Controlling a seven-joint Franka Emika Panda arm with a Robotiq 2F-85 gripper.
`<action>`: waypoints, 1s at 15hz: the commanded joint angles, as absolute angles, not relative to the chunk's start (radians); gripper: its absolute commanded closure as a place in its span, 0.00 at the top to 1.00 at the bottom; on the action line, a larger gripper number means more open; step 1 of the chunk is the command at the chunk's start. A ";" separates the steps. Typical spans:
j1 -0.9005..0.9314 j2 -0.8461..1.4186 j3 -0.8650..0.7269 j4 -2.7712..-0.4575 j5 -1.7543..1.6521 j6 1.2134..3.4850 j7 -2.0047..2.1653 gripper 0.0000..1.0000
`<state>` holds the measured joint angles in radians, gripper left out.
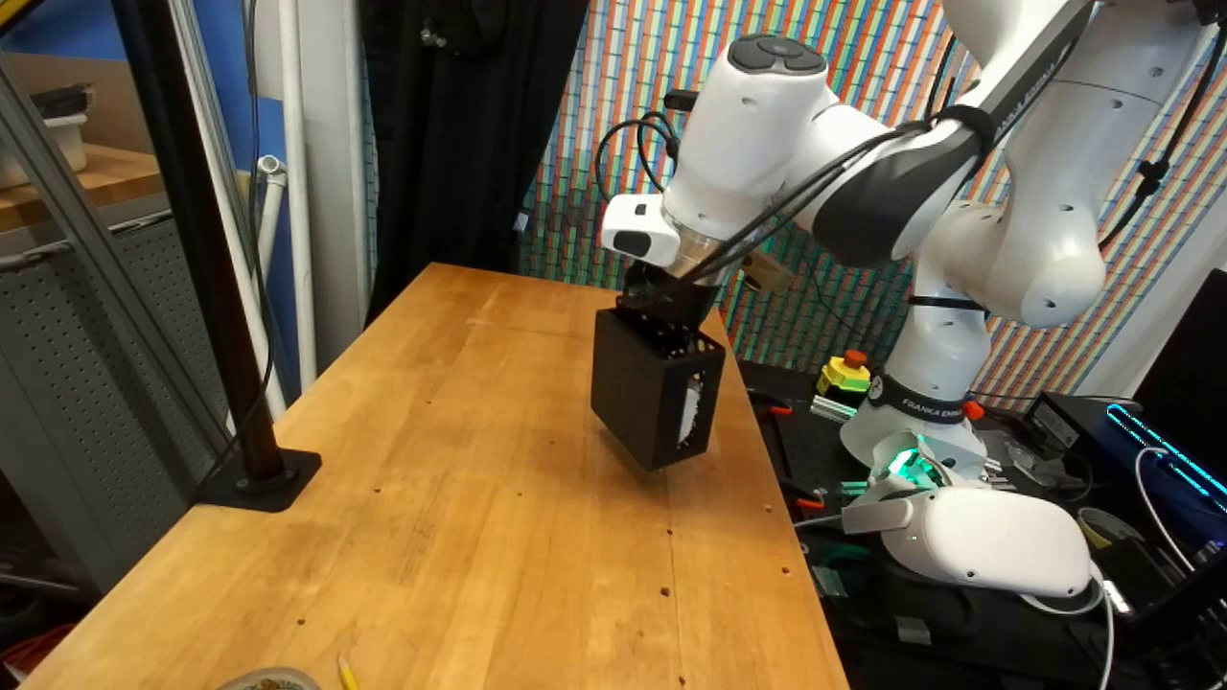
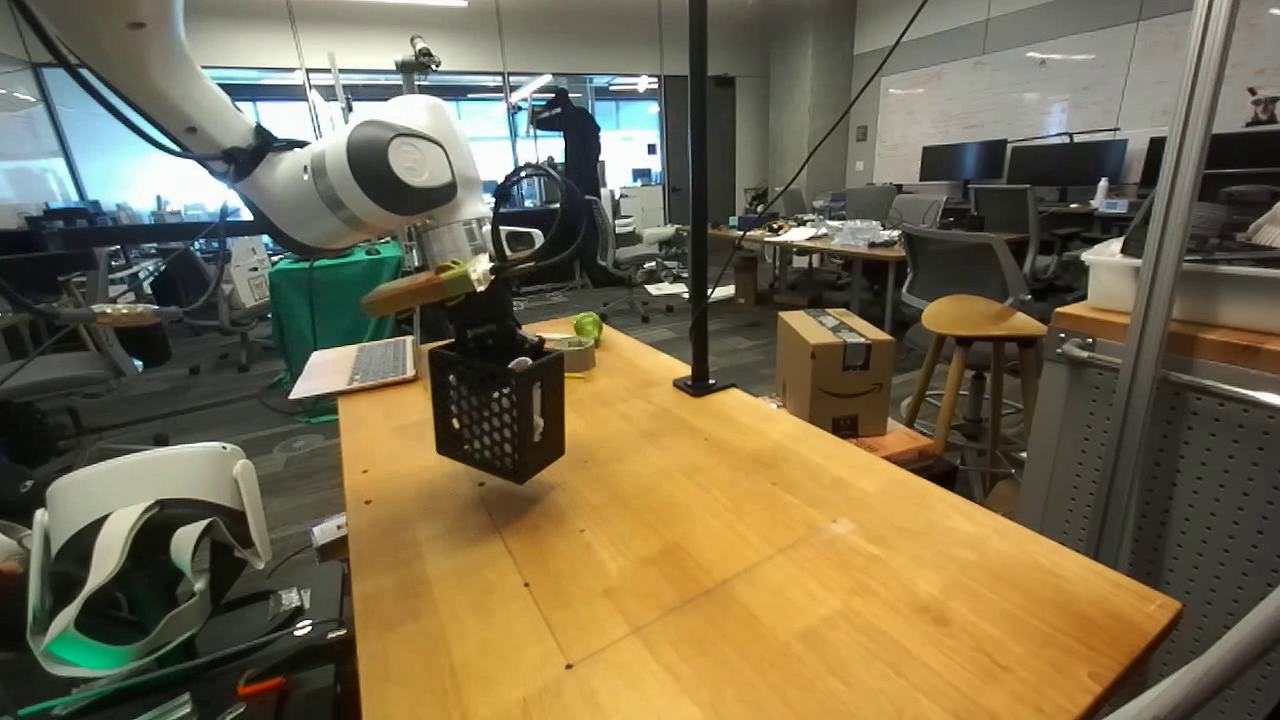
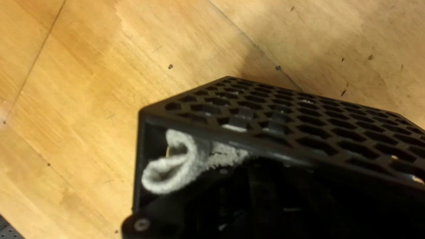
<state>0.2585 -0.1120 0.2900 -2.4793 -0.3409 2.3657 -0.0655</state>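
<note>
One white headset (image 2: 150, 545): lying well left of your fingers in an exterior view, apart from the work.
Laptop (image 2: 360, 368): sitting open to the left of your fingers and beyond them.
Black crate (image 2: 500, 410): hanging around and below your fingers, leaning somewhat, its base seeming to be floating just above the wooden tabletop (image 2: 700, 520) in both exterior views. You are probably working on the carrying step, holding the crate aloft.
Gripper (image 2: 492, 335): pointing down into the crate's open top. Your fingertips are hiding inside, yet they are evidently clamping the crate, drawn together; you are not seeing which part of it they are pinching.
Pale fuzzy strip (image 3: 192, 162): curling in the crate's corner, near your fingers, in the wrist view.
Round dish (image 2: 577, 355): standing beyond and slightly right of your fingers.
Black pole (image 2: 699, 200): standing well right of your fingers, clear of the crate.
Wooden tabletop: stretching below your fingers, catching the crate's shadow. The next move is likely calling for a firm grip and slow handling, with you levelling the lean so no low corner is knocking the wood.
</note>
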 commanded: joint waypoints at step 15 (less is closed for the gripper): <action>0.264 -0.086 0.281 -2.493 -0.400 2.508 -0.077 0.05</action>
